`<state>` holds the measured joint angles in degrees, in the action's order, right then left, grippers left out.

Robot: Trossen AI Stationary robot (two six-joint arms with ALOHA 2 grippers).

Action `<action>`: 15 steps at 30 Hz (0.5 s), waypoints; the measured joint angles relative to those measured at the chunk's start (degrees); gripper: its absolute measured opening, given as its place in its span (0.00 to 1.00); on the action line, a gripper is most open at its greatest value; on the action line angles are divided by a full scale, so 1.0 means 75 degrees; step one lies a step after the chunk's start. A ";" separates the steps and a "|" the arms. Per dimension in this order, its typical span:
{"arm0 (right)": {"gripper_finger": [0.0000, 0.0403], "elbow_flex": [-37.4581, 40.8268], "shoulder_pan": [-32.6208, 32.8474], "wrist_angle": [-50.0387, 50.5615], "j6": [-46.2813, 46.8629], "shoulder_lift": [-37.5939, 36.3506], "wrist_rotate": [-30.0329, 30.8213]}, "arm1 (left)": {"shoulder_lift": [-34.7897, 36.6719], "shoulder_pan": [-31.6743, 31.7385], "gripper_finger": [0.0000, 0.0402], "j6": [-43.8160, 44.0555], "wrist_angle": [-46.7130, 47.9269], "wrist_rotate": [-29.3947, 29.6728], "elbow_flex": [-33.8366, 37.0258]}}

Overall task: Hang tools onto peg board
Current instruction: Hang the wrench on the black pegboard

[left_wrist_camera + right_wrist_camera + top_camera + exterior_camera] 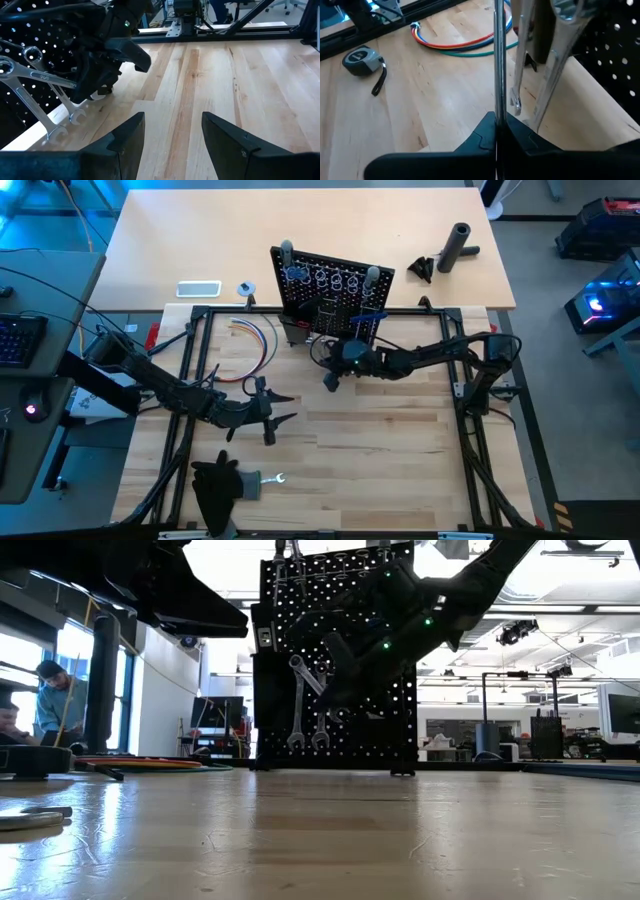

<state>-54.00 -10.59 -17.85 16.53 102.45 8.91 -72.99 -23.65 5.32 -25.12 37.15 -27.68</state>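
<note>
Step in hand: right gripper (497,132), fingers clamped on thin silver tool shaft (499,60), at peg board (330,295) w/ hung wrenches (305,705). Next: likely align w/ ring, release. Left gripper (172,135) spread apart, idle mid-table.

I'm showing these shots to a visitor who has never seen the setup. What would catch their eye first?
Probably the black peg board standing upright at the table's far edge, with two silver wrenches already hanging on its face. Right in front of it the right gripper is shut on a thin metal shaft, held up near the board. The left gripper waits open over the bare wood nearer the middle of the table.
</note>
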 joint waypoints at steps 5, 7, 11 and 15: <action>0.00 0.0003 -0.0137 0.0222 0.0249 0.0000 0.0035 | 0.0000 0.0001 0.47 -0.0127 0.0003 -0.0003 0.0000; 0.00 0.0003 -0.0179 0.0230 0.0360 0.0000 0.0057 | 0.0000 -0.0001 0.47 -0.0130 0.0003 -0.0005 0.0000; 0.00 0.0003 -0.0192 0.0227 0.0360 0.0000 0.0324 | 0.0000 -0.0001 0.47 -0.0137 0.0003 -0.0006 0.0000; 0.00 0.0003 -0.0191 0.0227 0.0354 0.0000 0.0529 | 0.0000 -0.0001 0.47 -0.0137 0.0003 -0.0009 0.0000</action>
<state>-53.98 -12.02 -16.14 19.18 102.45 12.87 -72.99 -23.66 4.30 -25.10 37.08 -27.68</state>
